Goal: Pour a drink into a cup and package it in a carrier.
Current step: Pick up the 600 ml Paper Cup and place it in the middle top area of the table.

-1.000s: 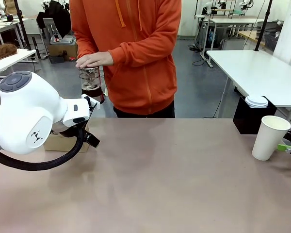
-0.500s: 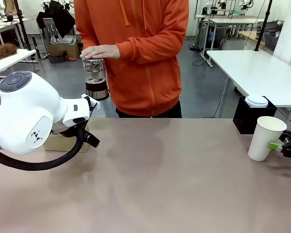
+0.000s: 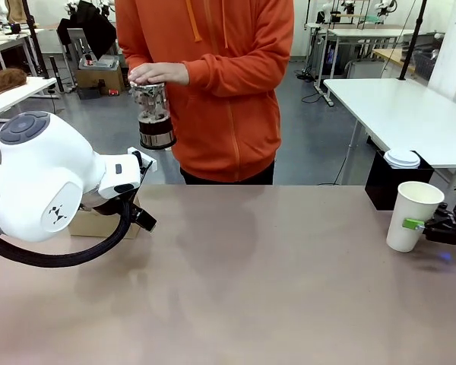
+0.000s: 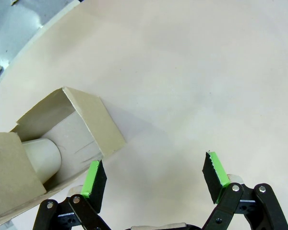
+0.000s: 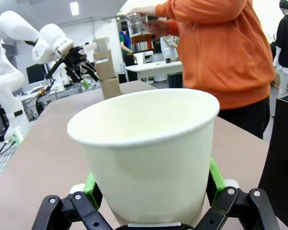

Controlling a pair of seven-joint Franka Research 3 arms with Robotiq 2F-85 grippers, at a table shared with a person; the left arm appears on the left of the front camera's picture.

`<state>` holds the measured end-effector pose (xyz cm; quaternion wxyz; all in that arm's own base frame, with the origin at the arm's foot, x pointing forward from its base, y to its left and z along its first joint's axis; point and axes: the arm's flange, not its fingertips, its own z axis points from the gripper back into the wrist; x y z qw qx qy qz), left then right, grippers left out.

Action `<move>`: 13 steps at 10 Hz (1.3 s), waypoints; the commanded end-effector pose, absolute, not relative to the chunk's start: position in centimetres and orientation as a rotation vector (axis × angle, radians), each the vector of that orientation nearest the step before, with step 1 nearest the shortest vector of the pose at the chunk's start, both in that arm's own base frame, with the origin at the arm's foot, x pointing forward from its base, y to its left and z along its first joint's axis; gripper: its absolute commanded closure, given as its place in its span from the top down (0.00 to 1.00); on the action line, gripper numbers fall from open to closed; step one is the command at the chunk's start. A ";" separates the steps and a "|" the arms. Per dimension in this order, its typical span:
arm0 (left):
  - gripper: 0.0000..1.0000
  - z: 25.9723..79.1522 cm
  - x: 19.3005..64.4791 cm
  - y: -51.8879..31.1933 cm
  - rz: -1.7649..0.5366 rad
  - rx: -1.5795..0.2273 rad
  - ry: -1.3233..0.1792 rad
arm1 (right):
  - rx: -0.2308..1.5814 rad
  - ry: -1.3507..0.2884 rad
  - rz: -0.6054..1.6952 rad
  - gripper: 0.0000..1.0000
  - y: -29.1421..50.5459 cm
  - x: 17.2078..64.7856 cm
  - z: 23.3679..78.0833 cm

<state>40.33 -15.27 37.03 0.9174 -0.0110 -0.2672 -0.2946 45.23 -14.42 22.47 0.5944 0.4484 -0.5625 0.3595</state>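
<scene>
A person in an orange hoodie stands at the far side, one hand on top of a glass carafe (image 3: 154, 114) of dark drink (image 5: 140, 38), held in the air. The tall white cup (image 3: 414, 215) stands at the table's right end, between the fingers of my right gripper (image 5: 151, 189). The jaws stand wide open, with a green pad (image 3: 413, 224) against the cup's side. The brown carrier (image 4: 81, 124) lies at the table's left, a pale cup-like cylinder (image 4: 41, 158) inside it. My left gripper (image 4: 153, 177) hangs open just beside the carrier, holding nothing.
My left arm's white bulk (image 3: 45, 186) covers most of the carrier in the front view. A stack of white lids sits in a black box beyond the table's right end. The brown table top (image 3: 251, 266) stretches between the two arms.
The person has lifted the carafe higher and carried it slightly to the right. My right gripper has slid inward to the left with the cup between its fingers. The left arm has not moved.
</scene>
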 end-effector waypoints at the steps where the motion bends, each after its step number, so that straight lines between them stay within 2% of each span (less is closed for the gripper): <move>1: 1.00 37.0 40.3 -15.2 -0.605 -0.024 -0.550 | 1.029 -1.303 0.810 1.00 -13.3 45.9 22.5; 2: 1.00 37.0 40.3 -15.2 -0.605 -0.024 -0.550 | 1.036 -1.303 0.785 0.80 -13.4 45.9 22.4; 8: 1.00 37.0 40.3 -15.2 -0.605 -0.024 -0.550 | 1.045 -1.301 0.832 0.81 -13.8 45.6 22.2; 11: 1.00 37.0 40.3 -15.2 -0.605 -0.024 -0.550 | 1.065 -1.327 0.809 0.81 -7.6 44.9 27.1; 13: 1.00 37.0 40.3 -15.2 -0.605 -0.024 -0.550 | 1.054 -1.295 0.809 0.81 -3.1 45.4 28.4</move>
